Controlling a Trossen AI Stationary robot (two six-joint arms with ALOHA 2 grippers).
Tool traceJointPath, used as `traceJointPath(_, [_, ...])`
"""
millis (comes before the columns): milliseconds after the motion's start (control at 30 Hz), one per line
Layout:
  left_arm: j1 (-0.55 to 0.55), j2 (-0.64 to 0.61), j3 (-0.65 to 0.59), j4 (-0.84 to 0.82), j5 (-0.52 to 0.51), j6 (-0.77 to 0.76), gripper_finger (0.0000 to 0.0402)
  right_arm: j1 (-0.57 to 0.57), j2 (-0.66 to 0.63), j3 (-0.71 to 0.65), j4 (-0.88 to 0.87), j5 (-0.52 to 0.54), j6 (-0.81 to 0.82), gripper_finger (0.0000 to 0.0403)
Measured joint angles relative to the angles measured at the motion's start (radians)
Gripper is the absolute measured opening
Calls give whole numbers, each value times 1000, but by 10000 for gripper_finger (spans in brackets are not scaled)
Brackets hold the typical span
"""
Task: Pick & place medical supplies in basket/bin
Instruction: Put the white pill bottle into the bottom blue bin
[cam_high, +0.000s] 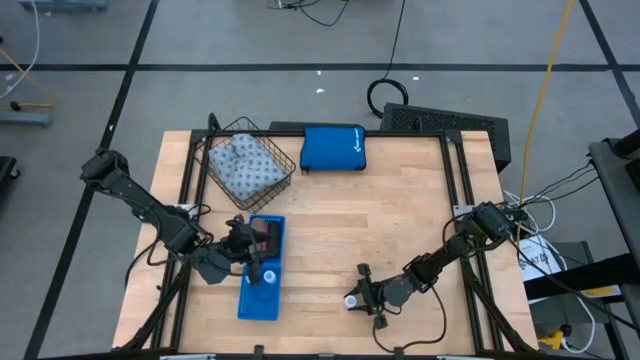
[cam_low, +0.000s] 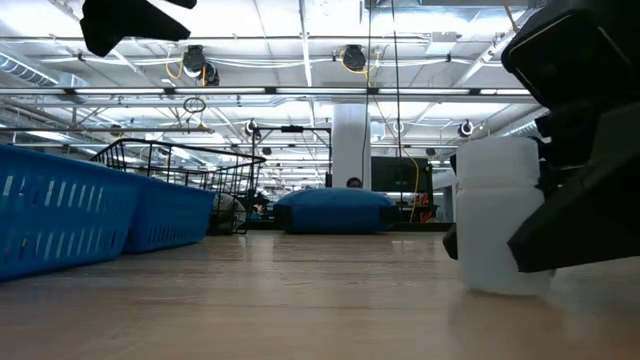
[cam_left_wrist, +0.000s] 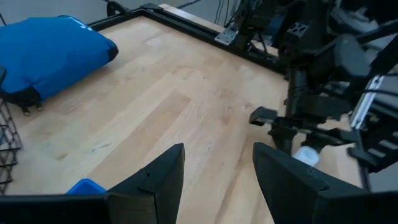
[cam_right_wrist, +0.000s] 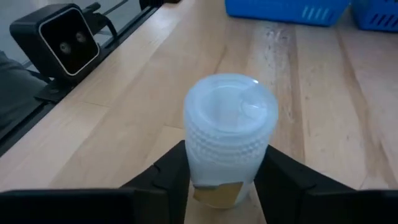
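Right gripper (cam_right_wrist: 221, 171) pinching small white ribbed-cap plastic bottle (cam_right_wrist: 229, 134) on wood table (cam_right_wrist: 323, 112); squeeze squarely, lift straight. Left gripper (cam_left_wrist: 217, 180) spread, empty, over blue two-compartment plastic tray (cam_high: 262, 290).

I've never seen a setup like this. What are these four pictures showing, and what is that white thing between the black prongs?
These are four cameras on one two-armed robot at a wooden table. One looks straight down from above, one sits level with the tabletop, and one rides on each wrist.

From above, the left gripper is open and empty over the long blue tray. The right gripper, near the table's front edge, has its two dark fingers on either side of a white ribbed-lid container standing upright on the wood. The fingers sit close against it, but I cannot tell whether they are gripping it.

Towards the back, a grey-blue fabric pack lies inside the wire basket, and a bright blue zip pouch lies beside the basket.
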Motion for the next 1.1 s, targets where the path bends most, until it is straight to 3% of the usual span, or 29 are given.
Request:
traceJointPath(100, [13,0,0,56,58,1,200,-6,0,0,1,-1,1,141])
traceJointPath(267, [102,8,2,203,380,53,200,-43,0,7,-2,4,1,147])
traceJointPath(367, [150,63,45,160,482,98,200,-76,0,36,-30,2,0,142])
traceJointPath(667, [213,374,378,-126,595,379,200,-184,0,148,-238,0,-42,151])
traceJointPath(867, [243,609,615,-369,598,396,212,-231,-1,150,-255,-1,-25,145])
traceJointPath(1100, [277,773,685,-422,605,440,261,-234,-1,150,-260,-2,-25,153])
